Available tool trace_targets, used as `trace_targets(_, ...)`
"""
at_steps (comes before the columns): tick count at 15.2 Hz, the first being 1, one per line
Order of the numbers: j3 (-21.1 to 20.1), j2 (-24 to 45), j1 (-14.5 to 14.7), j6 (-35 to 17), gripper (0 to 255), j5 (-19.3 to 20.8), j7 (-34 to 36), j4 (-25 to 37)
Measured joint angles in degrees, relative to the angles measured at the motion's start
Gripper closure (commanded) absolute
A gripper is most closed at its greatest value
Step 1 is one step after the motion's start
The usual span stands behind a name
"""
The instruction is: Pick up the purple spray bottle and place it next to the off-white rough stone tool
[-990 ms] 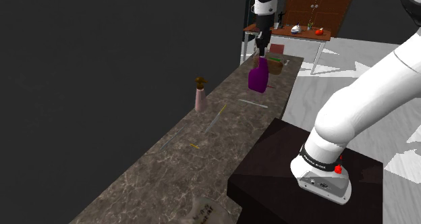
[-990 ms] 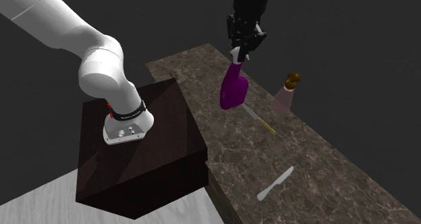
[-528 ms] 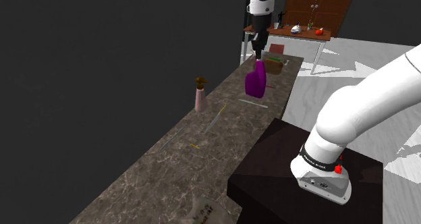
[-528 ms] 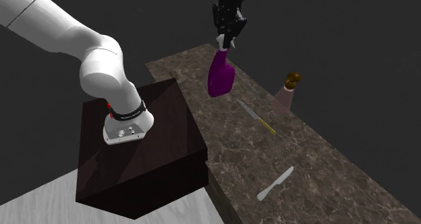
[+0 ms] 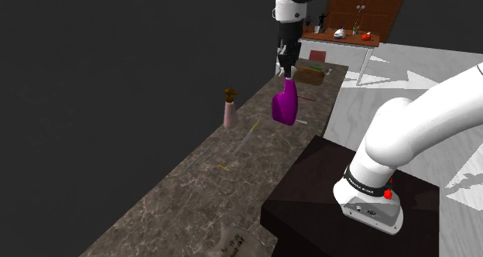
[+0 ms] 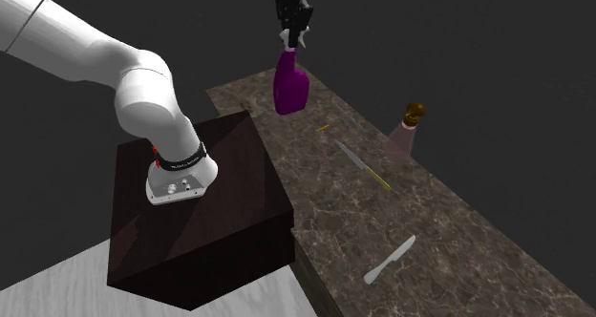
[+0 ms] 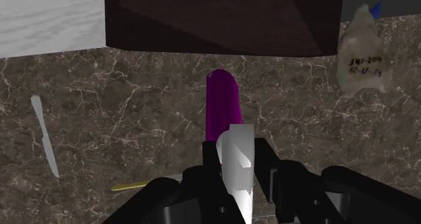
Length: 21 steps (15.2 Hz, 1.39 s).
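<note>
shoulder view
gripper (image 5: 287, 65): pointed down, clamped on the top of the purple spray bottle (image 5: 285, 105); fingertips hard to make out against the dark wall.
purple spray bottle: hung in the air under the gripper, a little tilted, over the far part of the marble counter (image 5: 193, 193).
stone tool (image 5: 232, 242): lay at the near end of the counter, cut off by the lower edge, well apart from the bottle.
pink bottle (image 5: 229, 108): stood upright on the counter, brown stopper on top.
brown object (image 5: 310, 75): lay at the far end of the counter; too small to name.

second exterior view
gripper (image 6: 291, 40): upper part cut off by the top edge; closed on the bottle's white head.
purple spray bottle (image 6: 289, 84): hung clear of the counter (image 6: 458, 239), near the stand (image 6: 191, 220).
knife (image 6: 390, 261): pale, lay flat on the counter.
thin utensil (image 6: 361, 165): lay near the pink bottle (image 6: 408, 134); kind unclear.

wrist view
fingers (image 7: 210, 163): pressed on both sides of the white spray head.
purple spray bottle (image 7: 223, 111): body seen end-on beyond the fingers, above the counter.
stone tool (image 7: 364, 57): off-white, dark lettering unreadable, beside the stand, apart from the bottle.
yellow stick (image 7: 135, 185): one end hidden behind the gripper body.
</note>
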State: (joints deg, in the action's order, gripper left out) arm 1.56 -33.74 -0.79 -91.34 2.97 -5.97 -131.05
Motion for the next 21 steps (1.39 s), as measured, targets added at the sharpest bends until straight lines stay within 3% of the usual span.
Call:
trace_targets(12, -13.7, -1.4, 6.5, 0.3, 255, -9.7, 16.6, -0.9)
trace_targets(21, -24.0, 3.3, 10.1, 0.2, 255, -15.3, 29.2, 5.0)
